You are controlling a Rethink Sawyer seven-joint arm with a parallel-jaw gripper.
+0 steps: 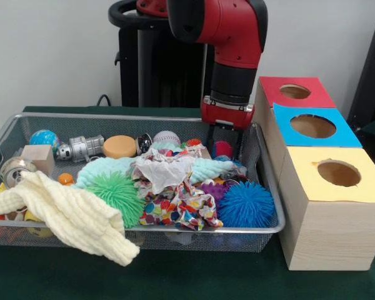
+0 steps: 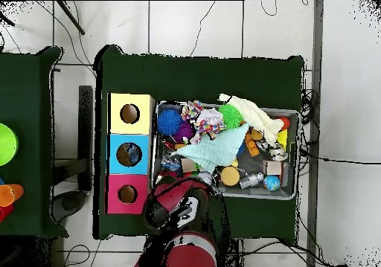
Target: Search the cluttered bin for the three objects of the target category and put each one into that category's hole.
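The claw (image 1: 227, 134) is seen lowered into the far right corner of the wire basket (image 1: 270, 206), on the side nearest the boxes. Its black fingers (image 1: 240, 141) hang below the red wrist, spread wide apart, and whether they hold anything cannot be told from either view. In the overhead view the red arm (image 2: 177, 204) covers that corner of the basket (image 2: 295, 156).

A crinkly, shiny, see-through plastic piece (image 1: 164, 174) is seen at the right end of the basket, right by the claw. Other such pieces cannot be picked out among the clutter.

The blue-panelled hole (image 1: 312, 126) is cut round through flat card on the middle box of three pale wooden boxes standing just beside the basket's right wall. A red panel (image 1: 295, 92) lies behind it and a yellow panel (image 1: 339, 173) in front.

Also in the basket are soft and rubbery things: a spiky green ball (image 1: 117, 192), a spiky blue ball (image 1: 246, 204), a ribbed cream knitted cloth (image 1: 69, 215) draped over the front rim, a mint knitted cloth (image 1: 107, 168), and a spotted fabric (image 1: 178, 208). A metal can (image 1: 81, 149) lies on its side at the back.
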